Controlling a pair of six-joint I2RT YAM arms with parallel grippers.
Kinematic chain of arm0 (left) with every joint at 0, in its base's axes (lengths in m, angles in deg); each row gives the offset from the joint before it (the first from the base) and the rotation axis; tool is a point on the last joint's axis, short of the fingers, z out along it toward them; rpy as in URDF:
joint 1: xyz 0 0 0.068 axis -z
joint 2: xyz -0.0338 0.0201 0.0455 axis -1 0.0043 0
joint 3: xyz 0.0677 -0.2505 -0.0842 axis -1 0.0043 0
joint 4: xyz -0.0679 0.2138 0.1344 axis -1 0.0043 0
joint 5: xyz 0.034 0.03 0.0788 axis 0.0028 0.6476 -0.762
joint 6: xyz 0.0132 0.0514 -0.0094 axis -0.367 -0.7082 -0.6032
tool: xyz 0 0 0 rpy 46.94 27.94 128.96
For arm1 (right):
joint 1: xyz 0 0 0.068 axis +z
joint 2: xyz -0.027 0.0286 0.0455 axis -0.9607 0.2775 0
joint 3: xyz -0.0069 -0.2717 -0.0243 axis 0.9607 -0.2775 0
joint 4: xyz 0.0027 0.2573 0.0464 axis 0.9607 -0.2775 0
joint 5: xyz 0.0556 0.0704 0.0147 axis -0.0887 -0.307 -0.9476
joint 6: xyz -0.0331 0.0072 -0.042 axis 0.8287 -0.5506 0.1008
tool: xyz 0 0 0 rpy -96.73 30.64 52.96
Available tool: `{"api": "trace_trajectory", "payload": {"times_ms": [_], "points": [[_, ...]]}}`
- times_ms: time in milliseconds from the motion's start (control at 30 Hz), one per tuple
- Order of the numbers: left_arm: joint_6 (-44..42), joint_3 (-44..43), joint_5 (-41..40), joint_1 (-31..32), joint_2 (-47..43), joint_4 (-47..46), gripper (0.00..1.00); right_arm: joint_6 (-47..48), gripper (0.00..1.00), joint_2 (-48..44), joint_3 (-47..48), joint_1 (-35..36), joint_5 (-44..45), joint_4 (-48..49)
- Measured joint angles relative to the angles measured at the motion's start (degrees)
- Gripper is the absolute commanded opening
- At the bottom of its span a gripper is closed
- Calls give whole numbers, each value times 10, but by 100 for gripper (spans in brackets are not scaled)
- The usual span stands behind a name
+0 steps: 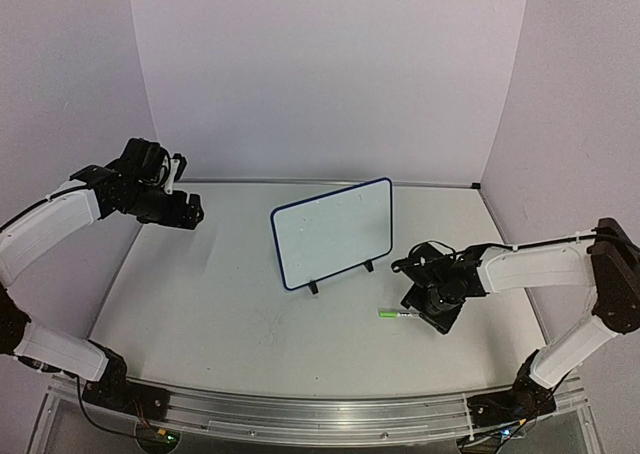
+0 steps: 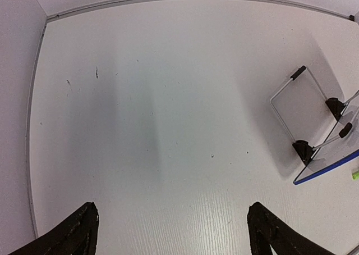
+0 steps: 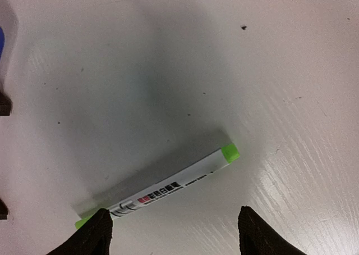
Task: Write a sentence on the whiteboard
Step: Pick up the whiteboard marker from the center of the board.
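Left arm: reaches from the lower left of the top view to the upper left, elbow bent. The left gripper (image 1: pixel 186 212) hangs high near the back wall. Its black fingers (image 2: pixel 78 232) are spread wide with nothing between them.

Right arm: folds in from the lower right, wrist turned down. The right gripper (image 1: pixel 432 312) sits low over the white table (image 1: pixel 220 304). Its jaws are well apart over a white marker with lime-green ends (image 3: pixel 168 190), which lies flat on the table. One finger (image 3: pixel 98 232) overlaps the marker's lower-left end in the wrist view, and contact cannot be judged.

Small rectangular whiteboard with dark blue rim (image 1: pixel 335 234): centre of the top view, propped tilted on a thin wire stand (image 2: pixel 283 112) with black feet. It is just left of the marker and well apart from the left gripper.

Edges: lilac walls (image 1: pixel 330 64) close the back and sides. A metal rail (image 1: pixel 320 409) runs along the near edge.
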Motion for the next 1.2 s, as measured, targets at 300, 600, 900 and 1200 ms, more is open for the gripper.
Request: {"api": "trace_trajectory", "payload": {"times_ms": [300, 600, 900, 1200], "points": [[0, 0, 0, 0, 0, -5, 92, -33, 70, 2, -3, -11, 16, 3], [0, 0, 0, 0, 0, -5, 92, -13, 62, 60, 44, -14, 33, 16], [0, 0, 0, 0, 0, -5, 92, 3, 60, 93, 69, -14, 44, 25], [0, 7, 0, 0, 0, -5, 92, -11, 62, 78, 53, -14, 47, 27]]}}
